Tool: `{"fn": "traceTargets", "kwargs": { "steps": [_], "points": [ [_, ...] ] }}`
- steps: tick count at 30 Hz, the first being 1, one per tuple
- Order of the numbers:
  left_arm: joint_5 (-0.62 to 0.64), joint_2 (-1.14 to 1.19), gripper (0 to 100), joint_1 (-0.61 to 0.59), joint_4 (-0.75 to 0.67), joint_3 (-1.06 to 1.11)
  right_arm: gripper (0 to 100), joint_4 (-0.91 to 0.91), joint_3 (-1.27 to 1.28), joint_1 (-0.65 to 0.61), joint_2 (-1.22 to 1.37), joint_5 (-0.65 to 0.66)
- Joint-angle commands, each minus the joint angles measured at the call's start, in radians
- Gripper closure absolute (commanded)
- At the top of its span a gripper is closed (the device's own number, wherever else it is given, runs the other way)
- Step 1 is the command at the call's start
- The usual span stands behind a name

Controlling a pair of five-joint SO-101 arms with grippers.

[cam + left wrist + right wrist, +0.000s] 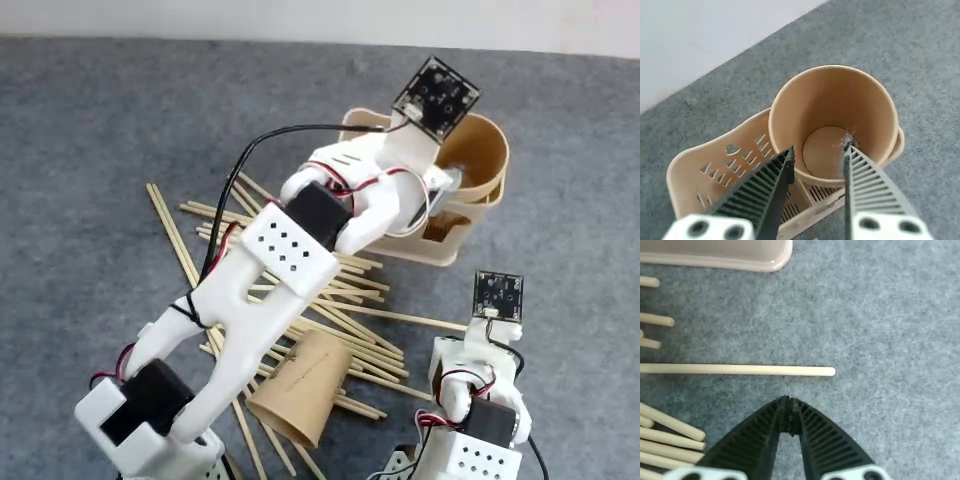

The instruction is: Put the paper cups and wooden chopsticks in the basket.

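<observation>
A tan paper cup (832,95) is seen standing upright at one end of the beige slotted plastic basket (695,172). The left gripper (819,148) is poised over its rim, jaws partly open, with one fingertip (848,148) over the cup's inside. A second tan paper cup (300,388) is laid on its side across the scattered wooden chopsticks (352,300) on the grey counter (90,130). The right gripper (790,416) is closed on nothing, just beside a single chopstick (740,370).

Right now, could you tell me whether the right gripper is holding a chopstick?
No, the right gripper is shut on nothing, and the nearest chopstick lies flat just beyond its tips, untouched.
</observation>
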Motion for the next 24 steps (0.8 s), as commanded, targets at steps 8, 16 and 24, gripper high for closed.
{"fn": "traceTargets", "kwargs": {
  "steps": [8,16,24],
  "points": [
    [0.005,-0.030,83,0.018,-0.058,0.015,99.3,-0.001,0.120,0.010,-0.012,0.002],
    [0.002,-0.087,83,0.016,0.143,-0.183,99.3,-0.001,0.120,0.010,-0.012,0.002],
    [0.002,-0.252,83,0.018,0.445,-0.205,99.3,-0.001,0.120,0.010,-0.012,0.002]
  ]
}}
